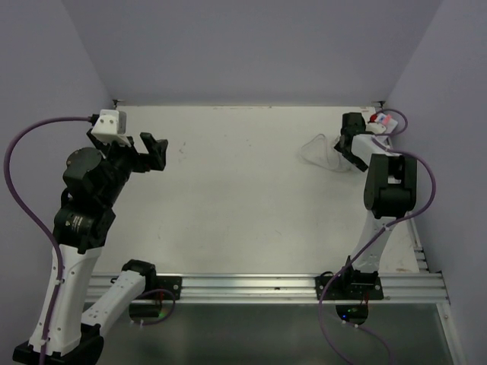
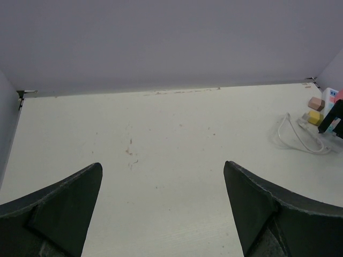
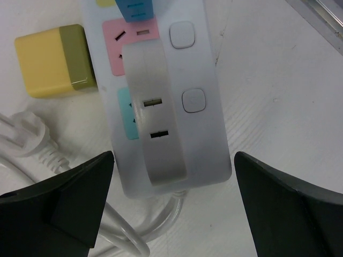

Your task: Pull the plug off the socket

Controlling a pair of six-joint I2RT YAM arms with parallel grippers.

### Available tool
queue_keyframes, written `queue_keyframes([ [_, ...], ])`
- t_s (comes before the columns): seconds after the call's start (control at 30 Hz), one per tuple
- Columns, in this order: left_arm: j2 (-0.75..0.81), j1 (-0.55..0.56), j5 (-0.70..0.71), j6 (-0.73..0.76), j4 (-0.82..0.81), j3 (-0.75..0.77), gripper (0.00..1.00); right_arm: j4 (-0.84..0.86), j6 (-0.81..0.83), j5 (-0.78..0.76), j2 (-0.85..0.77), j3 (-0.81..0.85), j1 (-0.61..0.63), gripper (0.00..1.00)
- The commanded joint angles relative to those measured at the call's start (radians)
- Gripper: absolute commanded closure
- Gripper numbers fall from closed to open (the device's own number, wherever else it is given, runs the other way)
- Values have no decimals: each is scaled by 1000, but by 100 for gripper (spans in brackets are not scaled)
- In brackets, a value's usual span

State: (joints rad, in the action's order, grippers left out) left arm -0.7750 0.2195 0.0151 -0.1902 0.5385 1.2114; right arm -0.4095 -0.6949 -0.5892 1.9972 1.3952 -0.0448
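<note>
The socket (image 3: 201,69) is a long white power strip with pink and teal outlet faces, lying at the table's far right corner (image 1: 383,120). A pale grey plug (image 3: 155,118) with two small slots sits on it over the teal face. A blue plug (image 3: 136,9) shows at the top edge of the right wrist view. My right gripper (image 3: 174,155) hangs open just above the strip's near end, one finger off each side and touching nothing. My left gripper (image 1: 152,152) is open and empty over the far left of the table.
A yellow block (image 3: 53,60) lies on the table beside the strip's left side. The strip's white cord (image 3: 112,225) loops out from its near end toward the table's middle (image 1: 316,150). Purple walls close the back and both sides.
</note>
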Motion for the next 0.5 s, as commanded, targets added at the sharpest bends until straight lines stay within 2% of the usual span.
queue_keyframes([
  [0.0, 0, 9, 6, 14, -60, -10, 0, -18, 1, 37, 21, 34, -18, 1],
  [0.3, 5, 9, 3, 11, -63, -18, 0, 0, 61, 89, 20, 25, -21, 2],
  [0.47, 16, 9, 2, 9, -61, -16, 0, 6, 96, 108, 8, 13, -20, 19],
])
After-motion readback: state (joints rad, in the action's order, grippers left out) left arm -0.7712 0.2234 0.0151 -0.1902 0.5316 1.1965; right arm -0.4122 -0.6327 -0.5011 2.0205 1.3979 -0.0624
